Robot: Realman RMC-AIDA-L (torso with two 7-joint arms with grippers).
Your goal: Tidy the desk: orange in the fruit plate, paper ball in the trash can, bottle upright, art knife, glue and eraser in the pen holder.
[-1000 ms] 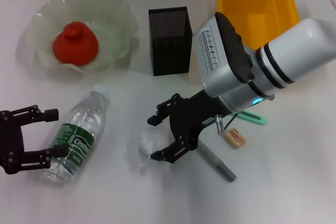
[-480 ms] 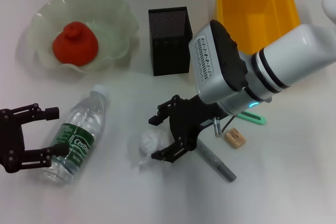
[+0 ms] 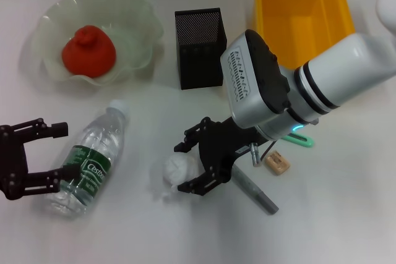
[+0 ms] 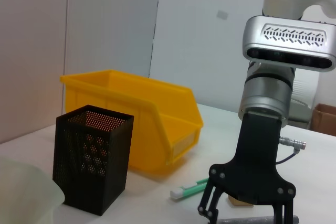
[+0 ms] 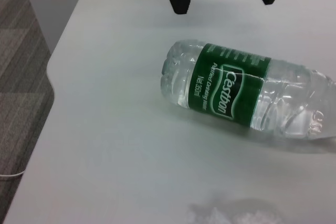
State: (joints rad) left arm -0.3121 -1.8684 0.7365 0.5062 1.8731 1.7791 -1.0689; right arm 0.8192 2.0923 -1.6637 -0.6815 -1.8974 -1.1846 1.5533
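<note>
My right claw (image 3: 187, 168) hangs low over the middle of the desk (image 3: 334, 214), fingers spread, with the paper ball (image 3: 175, 169) sitting between them; I cannot tell whether either finger touches it. A second ago the ball lay just outside my fingertips, so I have come down and toward it, and the ball now shows rounder and fuller between my fingers.

My left claw (image 3: 54, 149) is also spread at the near left edge of the desk, one finger hovering above the green label of the bottle (image 3: 88, 161), which lies on its side with its cap pointing toward the fruit plate (image 3: 139, 26). It has hardly shifted.

Room around me: a grey pen-like tool (image 3: 253, 188) lies just behind my right claw, with the eraser (image 3: 277, 162) and a green-handled tool (image 3: 303, 139) beyond it, partly under my arm. In front of the ball, toward the bottle, the desk is bare. The pen holder (image 3: 200, 47) stands upright well behind, beside the trash can (image 3: 301, 4) at the far edge. The orange (image 3: 88, 51) rests in the fruit plate at the far left corner. In the right wrist view the near desk edge drops off close beside the bottle's base.
</note>
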